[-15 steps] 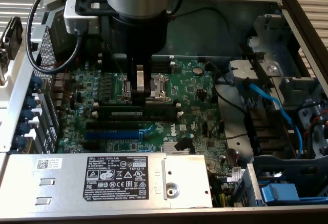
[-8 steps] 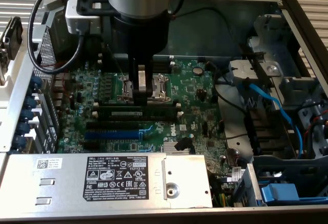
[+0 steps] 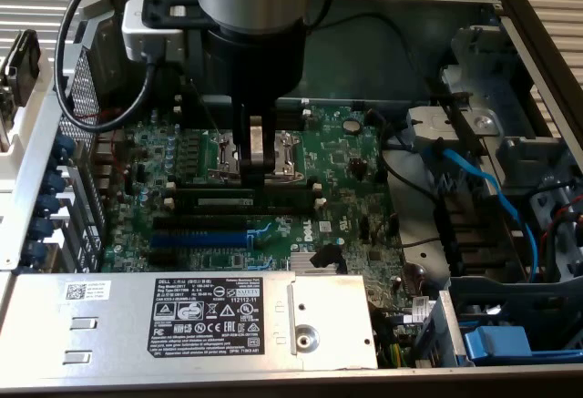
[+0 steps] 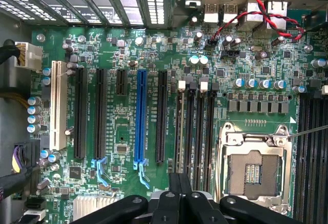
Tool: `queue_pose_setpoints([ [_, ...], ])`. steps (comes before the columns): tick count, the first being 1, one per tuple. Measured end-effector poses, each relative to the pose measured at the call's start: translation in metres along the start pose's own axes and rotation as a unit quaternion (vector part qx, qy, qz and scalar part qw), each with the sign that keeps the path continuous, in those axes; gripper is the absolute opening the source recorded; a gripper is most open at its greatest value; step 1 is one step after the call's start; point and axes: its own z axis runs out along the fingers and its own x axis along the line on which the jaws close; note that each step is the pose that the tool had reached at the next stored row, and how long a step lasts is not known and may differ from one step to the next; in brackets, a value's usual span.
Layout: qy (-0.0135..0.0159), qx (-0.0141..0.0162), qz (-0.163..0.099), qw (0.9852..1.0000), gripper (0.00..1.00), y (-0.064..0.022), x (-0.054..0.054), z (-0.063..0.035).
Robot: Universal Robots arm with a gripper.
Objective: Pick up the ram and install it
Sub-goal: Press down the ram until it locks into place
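Note:
The ram, a dark-green stick with a pale label, lies along one of the black slots on the motherboard, just in front of the CPU socket. My gripper hangs straight down over the ram's middle. Its fingers are shut together with nothing between them, and the tips are at or just above the stick's top edge; I cannot tell if they touch. In the wrist view the shut gripper covers the near ends of the black slots with white end clips.
The open CPU socket sits beside the slots. A blue slot and other black slots lie nearer the silver power supply. A blue cable and drive bays fill the exterior view's right. Case walls surround the board.

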Motion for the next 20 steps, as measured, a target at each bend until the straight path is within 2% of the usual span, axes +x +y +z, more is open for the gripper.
queue_pose_setpoints([
  [13,-0.0017,0.0001,0.000,1.0000,0.10,0.0000,-0.0023,0.0066],
  [20,-0.0040,0.0001,0.000,1.0000,0.10,-0.0003,-0.0027,0.0099],
])
